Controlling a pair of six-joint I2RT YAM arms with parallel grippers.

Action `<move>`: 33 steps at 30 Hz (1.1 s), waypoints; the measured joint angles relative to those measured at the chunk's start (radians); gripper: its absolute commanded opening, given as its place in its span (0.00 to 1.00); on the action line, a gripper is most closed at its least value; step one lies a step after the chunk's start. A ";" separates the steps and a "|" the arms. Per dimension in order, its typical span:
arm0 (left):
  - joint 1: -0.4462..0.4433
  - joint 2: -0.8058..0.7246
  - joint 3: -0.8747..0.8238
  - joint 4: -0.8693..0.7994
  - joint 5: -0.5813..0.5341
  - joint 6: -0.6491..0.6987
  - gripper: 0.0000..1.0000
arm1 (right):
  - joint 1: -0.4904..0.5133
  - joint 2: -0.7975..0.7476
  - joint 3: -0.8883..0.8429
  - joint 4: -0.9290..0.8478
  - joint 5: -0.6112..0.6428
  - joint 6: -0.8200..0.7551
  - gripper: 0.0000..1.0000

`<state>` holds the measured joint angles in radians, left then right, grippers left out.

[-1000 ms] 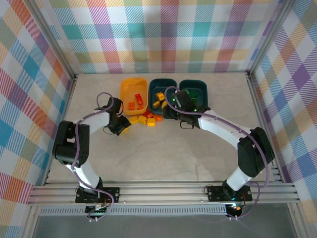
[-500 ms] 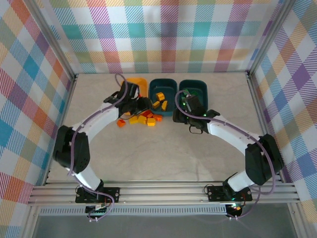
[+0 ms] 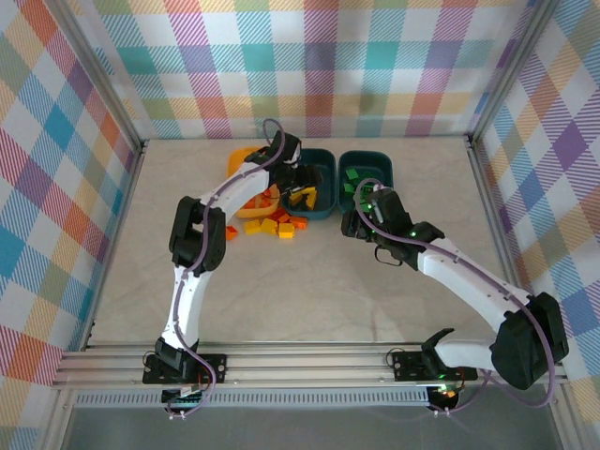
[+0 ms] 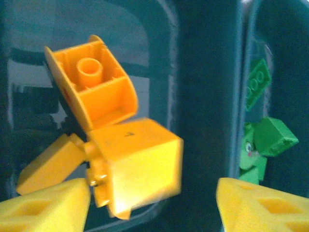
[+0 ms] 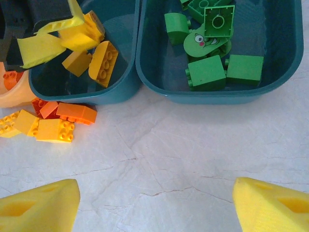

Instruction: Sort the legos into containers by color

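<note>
Nearest, right hand (image 5: 154,205) hangs over bench (image 5: 193,159), jaws wide, nothing between. Red-orange and yellow loose bricks (image 5: 77,113) lie against middle tub (image 5: 125,72), teal, containing yellow bricks (image 5: 104,57). Over it, left hand (image 4: 154,205), jaws wide above a blurred yellow brick. Teal right tub (image 5: 217,96) contains green bricks (image 5: 206,71).

Overhead overview, wrist close-ups, shared teal tubs (image 5: 217,96)

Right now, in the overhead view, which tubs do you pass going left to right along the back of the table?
Orange tub → teal tub holding yellow bricks → second teal tub holding green bricks.
</note>
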<state>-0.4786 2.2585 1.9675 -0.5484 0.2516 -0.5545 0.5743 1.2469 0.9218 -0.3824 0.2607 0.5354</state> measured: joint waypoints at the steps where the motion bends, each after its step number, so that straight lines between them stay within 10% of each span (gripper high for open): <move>1: -0.006 -0.007 0.005 -0.002 0.001 0.004 0.83 | 0.000 0.000 0.000 -0.001 0.000 0.002 0.82; 12: 0.009 -0.500 -0.410 0.063 -0.082 0.016 0.97 | 0.147 0.178 0.063 0.023 -0.013 0.027 0.82; 18: 0.187 -0.827 -0.859 0.114 -0.183 -0.080 0.99 | 0.286 0.452 0.271 0.030 -0.016 0.055 0.85; 26: 0.331 -0.925 -1.328 0.089 -0.198 -0.165 1.00 | 0.305 0.782 0.576 -0.022 0.015 0.078 0.77; 33: 0.332 -0.998 -1.339 0.114 -0.137 -0.187 0.99 | 0.287 0.920 0.717 -0.084 0.037 0.079 0.67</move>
<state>-0.1467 1.2602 0.6289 -0.4347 0.1150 -0.7410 0.8612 2.1666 1.6390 -0.4664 0.2981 0.6140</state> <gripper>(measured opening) 0.994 0.701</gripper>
